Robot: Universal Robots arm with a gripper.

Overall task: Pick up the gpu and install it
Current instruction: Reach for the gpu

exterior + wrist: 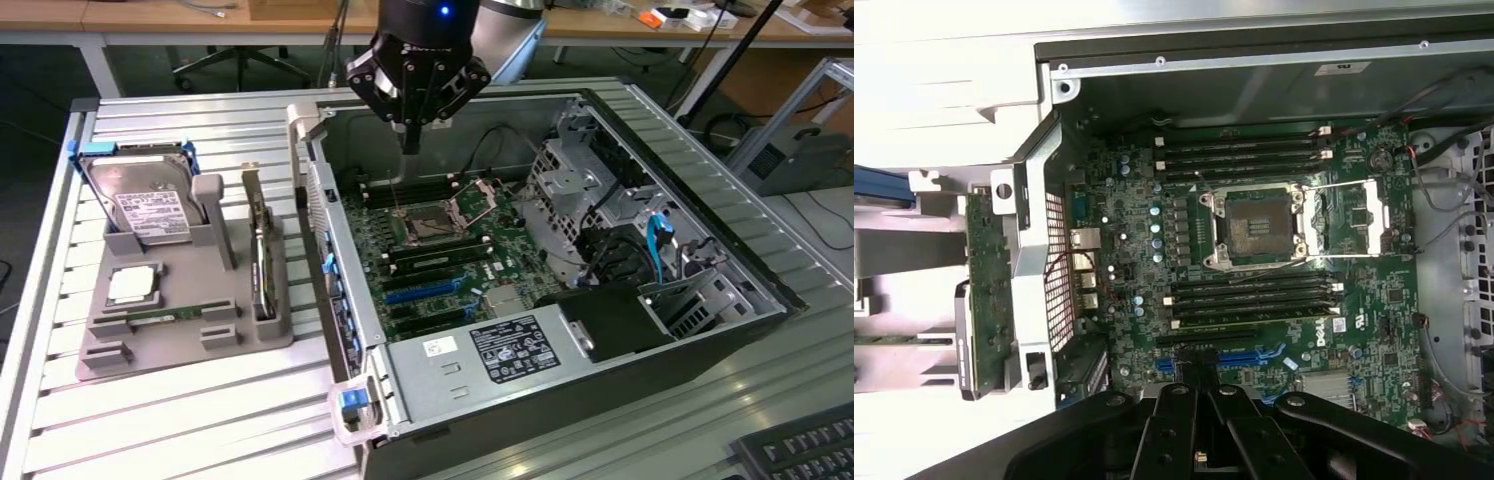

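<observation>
The gpu (262, 262) stands on its edge in the gray holder (134, 350) on the tabletop (160, 430), just beside the open computer case (754, 285). Farther back, the claw (411, 140) hangs over the case, pinched shut and holding nothing.

One gpu (263, 265), one hard drive (144, 205), one processor chip (131, 286), one memory stick (160, 316), one computer case (587, 400).

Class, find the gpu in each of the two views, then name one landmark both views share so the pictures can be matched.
Exterior view: the gpu stands on edge in the gray holder, to the exterior view's left of the open case.
Wrist view: the gpu sits just outside the case's perforated wall.
Shared landmark: the empty CPU socket.
</observation>
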